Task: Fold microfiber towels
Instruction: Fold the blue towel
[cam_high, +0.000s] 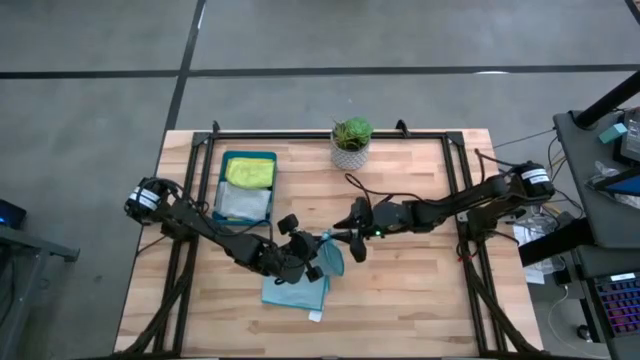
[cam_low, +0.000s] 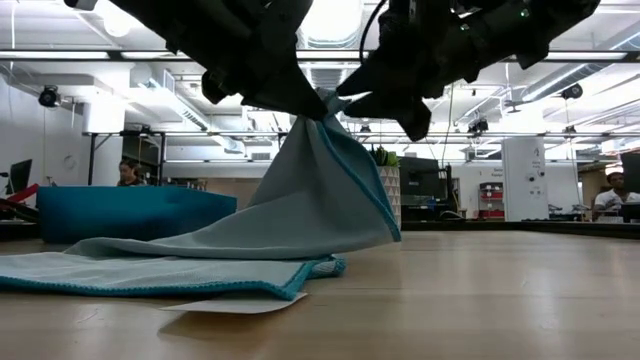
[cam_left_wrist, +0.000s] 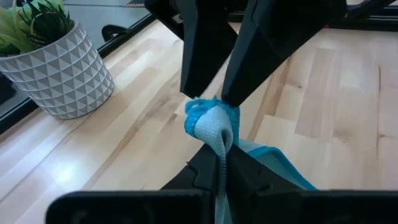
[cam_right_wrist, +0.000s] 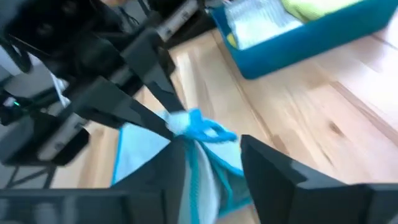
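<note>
A light teal microfiber towel (cam_high: 298, 287) lies on the wooden table, and one bunched part (cam_low: 318, 185) is pulled up into a peak. Its white tag (cam_high: 316, 316) rests on the table at the near edge. My left gripper (cam_left_wrist: 219, 158) is shut on that peak. My right gripper (cam_right_wrist: 211, 152) faces it from the table's right, open, with the same bunch of cloth between its fingers. In the tray (cam_high: 222, 160) lie a lime green towel (cam_high: 250, 172) and a pale grey one (cam_high: 243, 203). My left gripper pinches the bunched, stitched edge (cam_left_wrist: 213, 132) of the teal towel between its two fingers, several layers gathered, coming in at a slant from the table's left. The cloth hangs slack below the hold, and its lower part (cam_low: 150, 268) lies flat on the table. My right gripper has the bunch's blue edge (cam_right_wrist: 202, 129) between its open fingers, and cloth lies along the inner side of one finger (cam_right_wrist: 171, 168). It comes nearly level from the table's right. Whether the other finger touches the cloth, I cannot tell.
A dark teal tray stands at the far left of the table. A potted plant in a white pot (cam_high: 351, 142) stands at the far middle. Black frame rails (cam_high: 330, 134) run along the table's far and side edges. Bare wood (cam_high: 410, 290) lies at the near right.
</note>
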